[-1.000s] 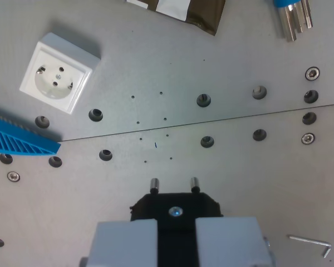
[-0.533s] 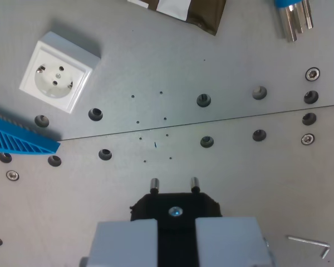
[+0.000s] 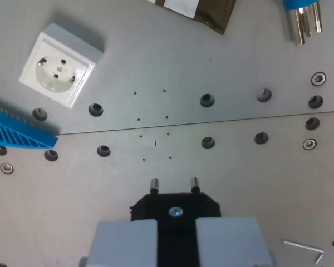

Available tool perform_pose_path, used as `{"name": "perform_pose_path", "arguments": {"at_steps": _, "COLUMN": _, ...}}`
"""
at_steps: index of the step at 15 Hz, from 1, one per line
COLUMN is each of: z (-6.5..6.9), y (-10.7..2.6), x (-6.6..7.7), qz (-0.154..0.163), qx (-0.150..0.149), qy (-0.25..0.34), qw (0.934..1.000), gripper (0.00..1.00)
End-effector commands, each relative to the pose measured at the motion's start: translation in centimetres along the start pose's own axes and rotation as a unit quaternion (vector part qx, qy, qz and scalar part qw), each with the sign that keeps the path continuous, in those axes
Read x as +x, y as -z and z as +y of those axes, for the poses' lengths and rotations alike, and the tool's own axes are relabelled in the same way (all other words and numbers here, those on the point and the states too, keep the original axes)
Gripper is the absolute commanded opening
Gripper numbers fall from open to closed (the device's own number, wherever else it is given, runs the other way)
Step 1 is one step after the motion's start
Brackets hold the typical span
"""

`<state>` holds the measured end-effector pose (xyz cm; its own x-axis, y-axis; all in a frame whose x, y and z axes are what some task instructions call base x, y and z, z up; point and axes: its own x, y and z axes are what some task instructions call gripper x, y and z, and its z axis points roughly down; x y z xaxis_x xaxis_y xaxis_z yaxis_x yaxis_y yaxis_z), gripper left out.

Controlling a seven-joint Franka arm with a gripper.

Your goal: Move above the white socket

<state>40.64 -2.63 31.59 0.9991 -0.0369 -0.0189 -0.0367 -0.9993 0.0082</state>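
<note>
While the square white plastic socket (image 3: 59, 64) lies flat, holes upward, by the grey metal bench's (image 3: 239, 61) left edge, the gripper (image 3: 175, 236), clamped on a black two-pin plug (image 3: 175, 201), hangs well short of it.

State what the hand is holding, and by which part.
The hand holds a black plug by its body, the two pins pointing away, toward the metal table.
</note>
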Motion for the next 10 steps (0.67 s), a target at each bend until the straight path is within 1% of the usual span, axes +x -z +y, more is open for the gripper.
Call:
{"name": "perform_pose_path", "arguments": {"at_steps": 1, "z": -0.5, "y": -1.5, "x": -0.3, "qz": 0.044, "qx": 0.002, "qy": 0.073, "qw": 0.9963, "gripper": 0.00}}
{"name": "perform_pose_path", "arguments": {"at_steps": 5, "z": -1.3, "y": -3.1, "x": -0.5, "qz": 0.048, "qx": 0.000, "qy": 0.119, "qw": 0.9918, "gripper": 0.00}}
{"name": "perform_pose_path", "arguments": {"at_steps": 7, "z": -1.8, "y": -3.9, "x": -0.5, "qz": 0.046, "qx": 0.000, "qy": 0.144, "qw": 0.9886, "gripper": 0.00}}
{"name": "perform_pose_path", "arguments": {"at_steps": 10, "z": -2.6, "y": -5.2, "x": -0.6, "qz": 0.043, "qx": -0.001, "qy": 0.184, "qw": 0.9821, "gripper": 0.00}}
